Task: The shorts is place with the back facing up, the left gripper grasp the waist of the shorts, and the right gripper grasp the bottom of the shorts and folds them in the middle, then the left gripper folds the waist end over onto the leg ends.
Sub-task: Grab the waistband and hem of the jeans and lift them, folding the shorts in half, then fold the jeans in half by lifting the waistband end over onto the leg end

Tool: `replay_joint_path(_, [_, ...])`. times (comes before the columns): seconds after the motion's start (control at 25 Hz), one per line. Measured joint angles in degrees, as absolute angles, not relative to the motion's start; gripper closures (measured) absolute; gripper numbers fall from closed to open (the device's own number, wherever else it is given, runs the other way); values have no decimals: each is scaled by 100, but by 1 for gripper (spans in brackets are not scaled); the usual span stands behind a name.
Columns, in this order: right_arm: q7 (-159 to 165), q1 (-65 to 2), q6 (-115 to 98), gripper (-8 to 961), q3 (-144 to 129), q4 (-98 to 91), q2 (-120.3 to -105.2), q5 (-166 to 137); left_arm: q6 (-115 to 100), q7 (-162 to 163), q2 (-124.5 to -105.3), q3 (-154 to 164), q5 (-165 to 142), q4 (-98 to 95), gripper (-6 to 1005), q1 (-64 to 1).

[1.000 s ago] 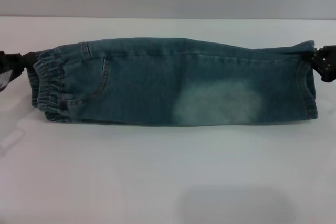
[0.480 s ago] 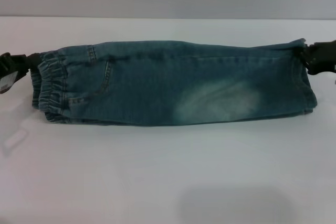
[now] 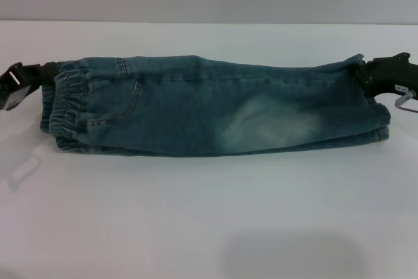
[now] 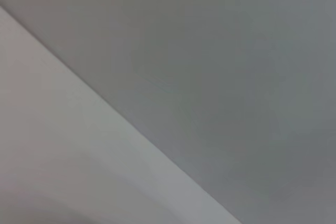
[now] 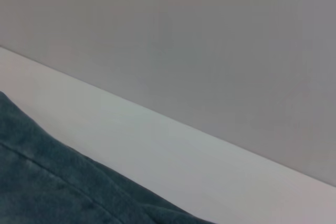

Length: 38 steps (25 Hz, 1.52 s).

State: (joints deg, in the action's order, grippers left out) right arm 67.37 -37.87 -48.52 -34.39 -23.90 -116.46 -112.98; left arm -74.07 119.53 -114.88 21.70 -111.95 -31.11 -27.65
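Presently the shorts point(image 3: 215, 106) lie folded lengthwise on the white tabletop point(image 3: 209, 213). My left fingers point(image 3: 40, 73) are closed on the waist of the shorts point(image 3: 65, 106). My right fingers point(image 3: 363, 74) are clamped on the bottom of the shorts point(image 3: 375, 112), corner raised.

One shorts point(image 3: 215, 112); apparently two grippers.

Shorts point(image 3: 209, 112) sagged lower than 1 s ago, far fold edge dips, then rises to right hand point(image 3: 373, 78). Left hand point(image 3: 31, 76) shifted slightly inward and down; right more in view.
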Motion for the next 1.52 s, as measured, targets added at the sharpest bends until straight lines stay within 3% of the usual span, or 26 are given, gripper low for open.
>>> replay_joint_path(0.36, [6791, -3855, -4204, 893, -3429, -2347, -11717, -11162, -7000, 11428, -11637, 2171, -11189, -3114, 800, -2863])
replay_joint_path(0.56, [6762, -3863, -4196, 721, -3435, -2359, -11743, -11161, -6897, 11355, -11643, 2173, -11195, -3099, 796, -2908])
replay_joint_path(0.6, [6757, -3864, -4199, 686, -3436, -2364, -11747, -11161, -6896, 11297, -11634, 2178, -11209, -3099, 737, -2923])
replay_joint_path(0.68, [6734, -3865, -4221, 490, -3437, -2367, -11748, -11161, -6896, 11227, -11622, 2181, -11207, -3099, 619, -2926])
replay_joint_path(0.92, [6674, -3862, -4240, 420, -3407, -2417, -11796, -11150, -6964, 10820, -11540, 2218, -11218, -3103, 351, -2898])
replay_joint_path(1.16, [6418, -3709, -4235, 361, -3395, -2483, -11793, -10291, -7209, 10689, -11437, 2383, -11229, -3087, 184, -2799])
replay_joint_path(1.2, [6359, -3681, -4238, 361, -3404, -2485, -11785, -10140, -7537, 10537, -11296, 2632, -11233, -3086, 176, -2637])
replay_joint_path(1.24, [6317, -3667, -4244, 361, -3416, -2487, -11776, -10027, -7587, 10429, -11272, 2704, -11234, -3094, 168, -2597])
replay_joint_path(1.52, [6292, -3668, -4325, 361, -3425, -2487, -11761, -9937, -7675, 9424, -11324, 2792, -11231, -3124, 152, -2391])
